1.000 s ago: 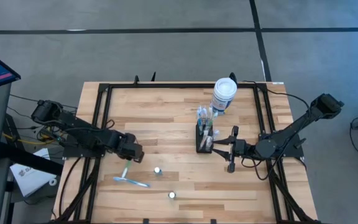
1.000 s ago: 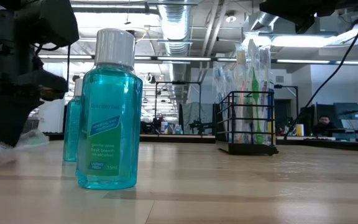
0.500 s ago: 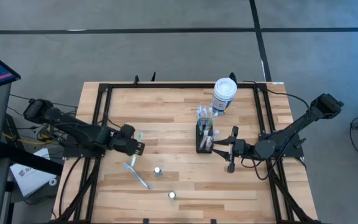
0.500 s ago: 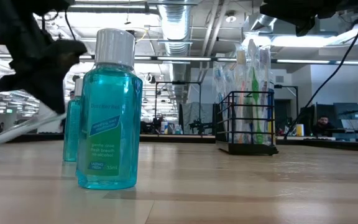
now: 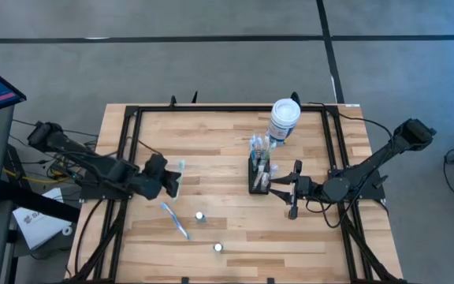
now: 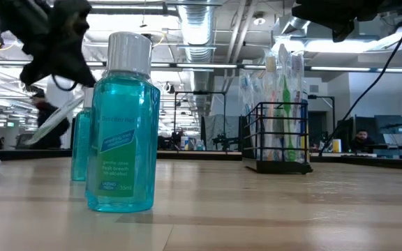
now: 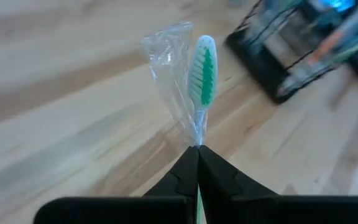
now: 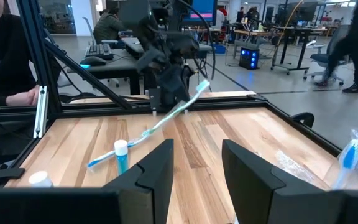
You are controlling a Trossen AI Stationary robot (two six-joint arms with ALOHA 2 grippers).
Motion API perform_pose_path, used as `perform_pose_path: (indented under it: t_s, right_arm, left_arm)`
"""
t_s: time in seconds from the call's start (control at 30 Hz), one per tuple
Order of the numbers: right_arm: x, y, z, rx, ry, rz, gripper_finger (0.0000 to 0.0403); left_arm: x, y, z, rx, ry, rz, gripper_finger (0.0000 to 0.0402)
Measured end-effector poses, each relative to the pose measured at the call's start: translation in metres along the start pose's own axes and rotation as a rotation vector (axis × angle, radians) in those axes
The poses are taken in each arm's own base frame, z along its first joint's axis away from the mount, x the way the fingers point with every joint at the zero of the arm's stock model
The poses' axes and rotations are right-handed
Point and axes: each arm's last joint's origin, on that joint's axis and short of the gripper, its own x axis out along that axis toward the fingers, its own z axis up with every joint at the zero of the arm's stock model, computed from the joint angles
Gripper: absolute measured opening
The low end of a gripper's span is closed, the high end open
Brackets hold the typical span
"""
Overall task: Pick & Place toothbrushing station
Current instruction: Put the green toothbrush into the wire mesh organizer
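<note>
Toothbrushing station (image 5: 258,172) contents indistinct, left tool (image 7: 197,149) pinching wrapped toothbrush (image 7: 202,74)

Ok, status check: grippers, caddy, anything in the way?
Left gripper shut on toothbrush, lifted. Right gripper open beside caddy. Two mouthwash bottles off the direct line.

Left hand (image 5: 173,178) with toothbrush (image 7: 202,74), now raised
</note>
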Motion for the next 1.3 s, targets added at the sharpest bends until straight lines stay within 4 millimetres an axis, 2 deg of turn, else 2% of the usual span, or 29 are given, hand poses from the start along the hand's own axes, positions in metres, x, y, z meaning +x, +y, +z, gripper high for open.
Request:
perform_pose_path:
  t_s: [0.2,0.57,0.93,1.3]
  right_arm:
    - [0.000,0.000,0.000,0.015,0.000,0.004,0.0127]
    - [0.000,0.000,0.003,0.042,-0.028,0.010,0.0127]
    - [0.000,0.002,0.010,0.087,-0.077,0.088,0.0127]
    - [-0.001,0.003,0.014,0.111,-0.114,0.119,0.0127]
  left_arm:
    - [-0.009,-0.012,0.008,0.058,-0.109,-0.115,0.0000]
    - [-0.021,-0.049,0.025,0.151,-0.321,-0.392,0.0000]
    - [-0.001,-0.089,0.017,0.271,-0.398,-0.541,0.0000]
    - [0.018,-0.150,0.022,0.432,-0.429,-0.534,0.0000]
